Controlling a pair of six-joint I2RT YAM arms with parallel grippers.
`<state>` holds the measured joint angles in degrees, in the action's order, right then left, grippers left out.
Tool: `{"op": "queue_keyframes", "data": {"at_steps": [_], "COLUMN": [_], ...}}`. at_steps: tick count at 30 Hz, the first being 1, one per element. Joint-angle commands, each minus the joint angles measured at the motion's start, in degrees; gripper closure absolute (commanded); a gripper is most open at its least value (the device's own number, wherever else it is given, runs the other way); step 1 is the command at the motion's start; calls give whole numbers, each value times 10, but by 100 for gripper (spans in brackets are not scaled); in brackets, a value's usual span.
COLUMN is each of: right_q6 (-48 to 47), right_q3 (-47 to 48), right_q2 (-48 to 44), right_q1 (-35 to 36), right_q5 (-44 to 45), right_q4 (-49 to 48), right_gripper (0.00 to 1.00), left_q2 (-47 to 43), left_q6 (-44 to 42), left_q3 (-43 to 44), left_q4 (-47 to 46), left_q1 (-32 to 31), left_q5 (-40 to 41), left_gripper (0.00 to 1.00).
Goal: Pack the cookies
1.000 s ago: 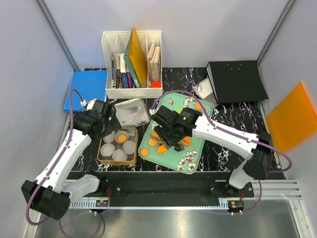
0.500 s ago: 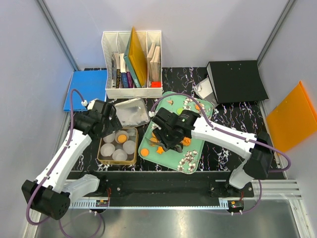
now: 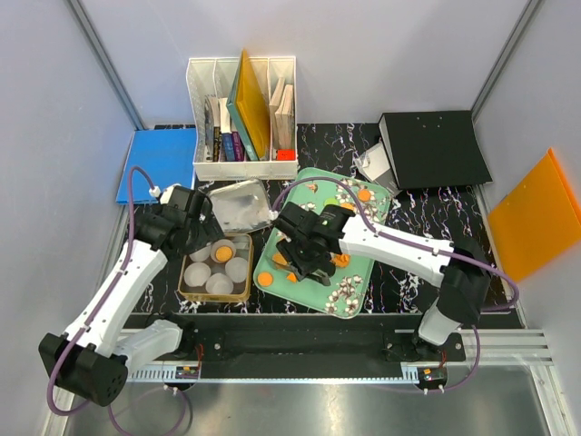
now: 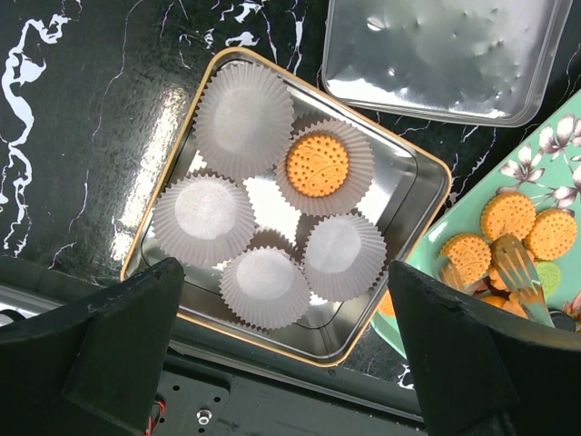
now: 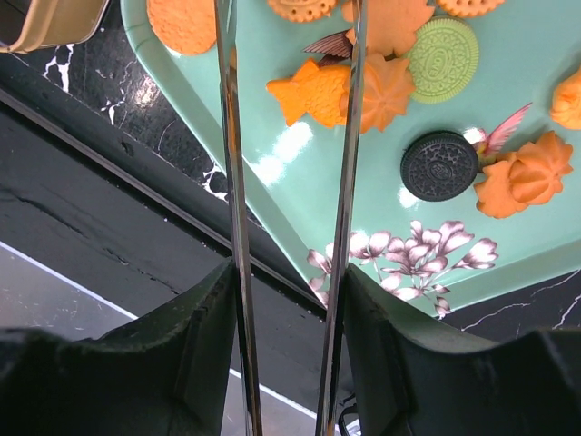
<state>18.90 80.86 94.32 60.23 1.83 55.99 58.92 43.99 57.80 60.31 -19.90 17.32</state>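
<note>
Cookies [image 5: 440,59] flat on tray [image 5: 381,213], round (no long axis); right hand [image 5: 287,291] pinching tongs [image 5: 345,182]; left hand [image 4: 286,272] spread.

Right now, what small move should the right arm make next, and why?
Probably squeeze the tongs on the orange cookie between their tips. The tongs look open over the tray, and four of five cups in the tin are empty.

Tips of the tongs [image 5: 346,163] are cut off, seemingly above the cookies [image 5: 386,86].
</note>
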Motion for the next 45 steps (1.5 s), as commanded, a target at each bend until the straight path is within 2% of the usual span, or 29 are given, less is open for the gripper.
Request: {"op": "queue_keyframes", "data": {"at_steps": [1,9,18,24,30,37,45], "right_q6": [-4,3,4,4,-10,-27,-30], "right_q3": [11,-11,-26,-18,24,132,225], "right_q2": [14,3,-27,-27,-29,-23,3], "right_q1": [1,1,2,1,2,1,1], "right_q5": [-16,-16,-16,-16,5,41,27], "right_q4": [-21,-18,11,16,43,93,106], "right_gripper": [47,51,48,57,63,64,65], "left_q2": [-14,-17,-6,-2,-8,-9,-10], "left_q6": [-7,-7,-7,-7,-10,-20,-25], "left_q3": [-7,-11,-3,0,9,39,56], "left_q4": [-13,-12,-15,-16,-15,-3,2], "left_q1": [-1,-1,-1,-1,-1,7,28], "left_q5": [-5,-4,-2,-4,3,28,39], "left_gripper": [1,1,1,1,1,1,1]}}
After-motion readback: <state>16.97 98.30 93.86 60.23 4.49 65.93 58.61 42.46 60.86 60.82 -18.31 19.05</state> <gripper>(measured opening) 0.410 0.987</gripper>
